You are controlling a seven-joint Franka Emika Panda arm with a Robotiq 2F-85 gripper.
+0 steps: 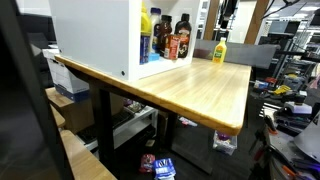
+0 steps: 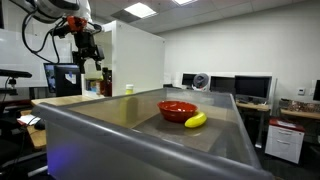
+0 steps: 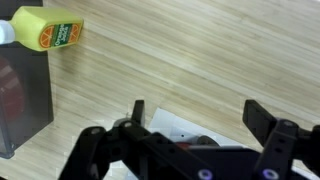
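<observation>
- Yellow bottle (image 3: 48, 28) on the wooden table (image 3: 200, 60), ahead of the pincer (image 3: 200, 115) and off to one side, well apart from both fingers; shown also in an exterior view (image 1: 219, 50), near the open side of the white cabinet (image 1: 95, 35).
- Pincer spread wide, pinching nothing; bare wood and part of something white below the gap between the jaws.
- In an exterior view, pincer (image 2: 88, 45) hanging high above the table, close to the white cabinet.
- Possible trouble: with a straight descent from here, no contact with the bottle, it being outside the gap.
- Possible trouble: with a careless sideways sweep, a push from one finger against the bottle, probably enough to tip or roll it, light as it looks.
- Possible trouble: a knock against the dark panel (image 3: 20, 100) beside the bottle, standing close on that same side.
- Farther from the pincer: dark bottles (image 1: 170, 40) inside the cabinet; well apart and lower, a grey tub (image 2: 120, 130) with a red bowl (image 2: 177, 109) and a banana (image 2: 196, 120) touching it.
- Bottle upright in an exterior view, though the wrist view looks down on it.
- Cut off: bottle cap at the wrist view's edge; dark panel only partly in view, nature unclear.
</observation>
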